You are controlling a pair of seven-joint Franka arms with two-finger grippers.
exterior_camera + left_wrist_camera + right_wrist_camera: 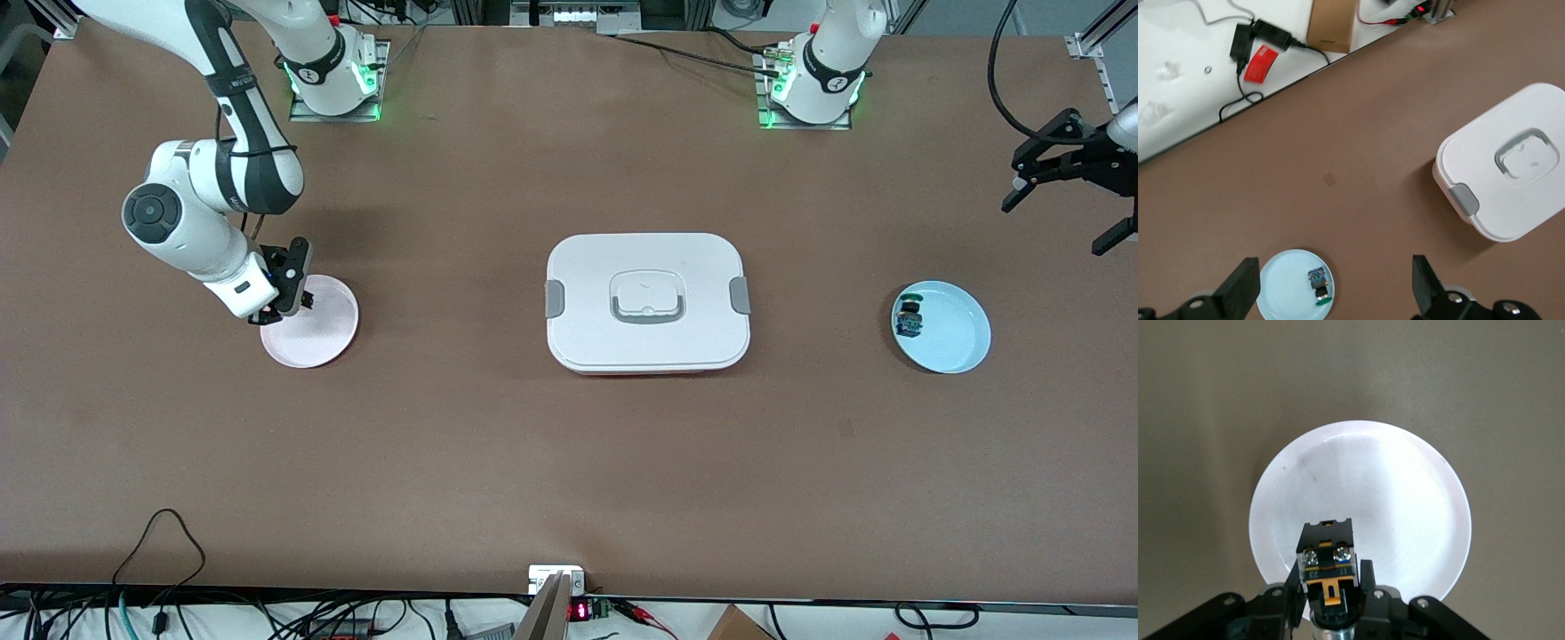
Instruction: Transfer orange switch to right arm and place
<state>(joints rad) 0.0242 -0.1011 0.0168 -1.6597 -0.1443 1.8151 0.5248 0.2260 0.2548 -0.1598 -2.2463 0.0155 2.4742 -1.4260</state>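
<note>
Pinching the orange switch (1329,568) between its fingers, the right claw (1331,600) hangs over the pink plate (1418,493).

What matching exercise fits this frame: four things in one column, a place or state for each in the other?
Things:
1. orange switch
2. green-capped switch
3. left gripper
4. white lidded box

Places or states:
A. lying on the light blue plate
B. open, holding nothing, up at the left arm's end of the table
C. on the table between the two plates, lid on
D. clamped in the right gripper over the pink plate

Pairs: 1-D, 2-A, 3-B, 4-C
</note>
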